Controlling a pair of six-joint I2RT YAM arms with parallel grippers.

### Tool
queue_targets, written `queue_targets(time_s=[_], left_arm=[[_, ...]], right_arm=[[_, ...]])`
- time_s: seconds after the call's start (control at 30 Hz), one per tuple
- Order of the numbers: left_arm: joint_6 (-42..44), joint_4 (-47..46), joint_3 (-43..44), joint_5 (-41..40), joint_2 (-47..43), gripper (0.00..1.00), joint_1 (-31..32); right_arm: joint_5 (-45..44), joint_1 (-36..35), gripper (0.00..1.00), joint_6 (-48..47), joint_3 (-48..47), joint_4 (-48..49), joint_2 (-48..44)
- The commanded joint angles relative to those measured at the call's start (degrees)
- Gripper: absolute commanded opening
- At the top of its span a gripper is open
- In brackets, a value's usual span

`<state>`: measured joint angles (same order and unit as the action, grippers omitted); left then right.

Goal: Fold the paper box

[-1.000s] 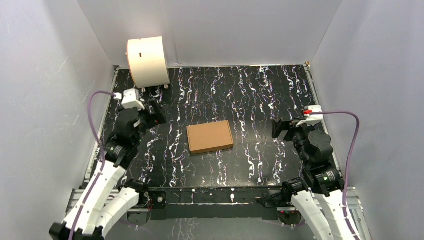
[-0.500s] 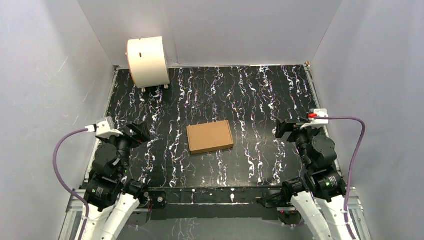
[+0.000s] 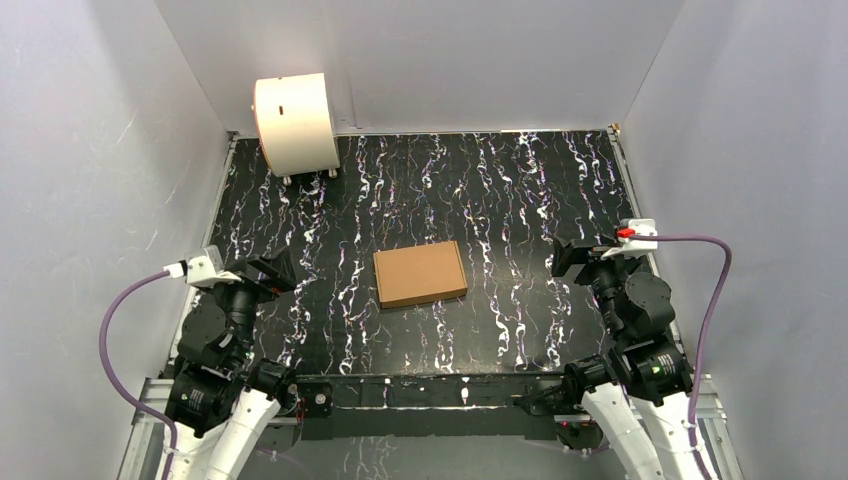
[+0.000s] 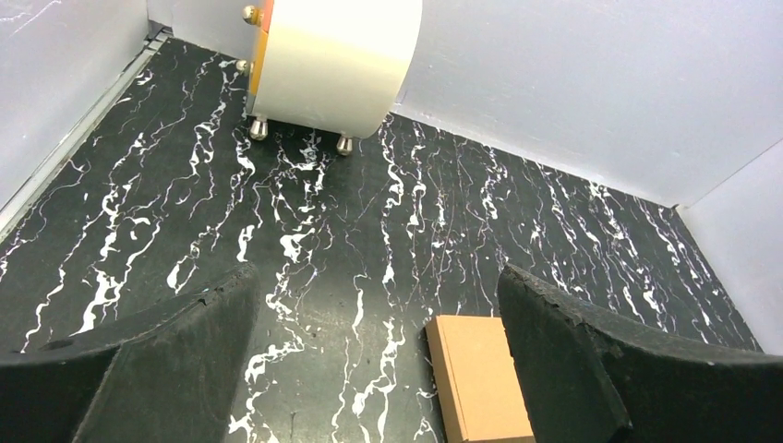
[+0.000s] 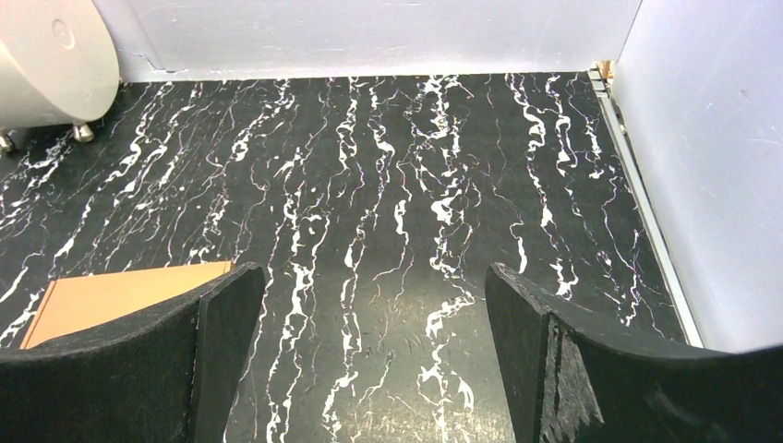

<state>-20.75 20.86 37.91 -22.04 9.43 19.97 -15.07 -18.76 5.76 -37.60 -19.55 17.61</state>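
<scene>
Roughly ctr, paper box (image 3: 420, 273), flat, shut, untouched

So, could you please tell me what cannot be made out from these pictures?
Flat brown cardboard box: top view, too small to show flaps, tabs or slots.
Box, left wrist view: cut off by the bottom edge, partly behind a finger of the left hand.
Box, right wrist view: partly behind a finger of the right hand.
Cream-white cylindrical drum: cut off by the top edge (left wrist view) and left edge (right wrist view).

paper box (image 3: 420, 273): matt brown cardboard | table (image 3: 520, 190): glossy black marbled | drum (image 3: 294, 122): smooth cream
</scene>
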Motion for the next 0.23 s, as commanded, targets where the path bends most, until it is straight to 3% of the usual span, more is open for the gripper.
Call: queue_targets(time_s=[0.0, 0.2], left_arm=[[1.5, -1.6, -0.3, 1.2, -0.4, 0.97, -0.2], [2.1, -1.9, -0.3, 2.4, 0.0, 0.97, -0.3]], right_arm=[[-0.5, -0.2, 0.99, -0.7, 0.2, 3.5, -0.6], [-0.2, -0.2, 0.99, -0.7, 0.3, 3.6, -0.8]])
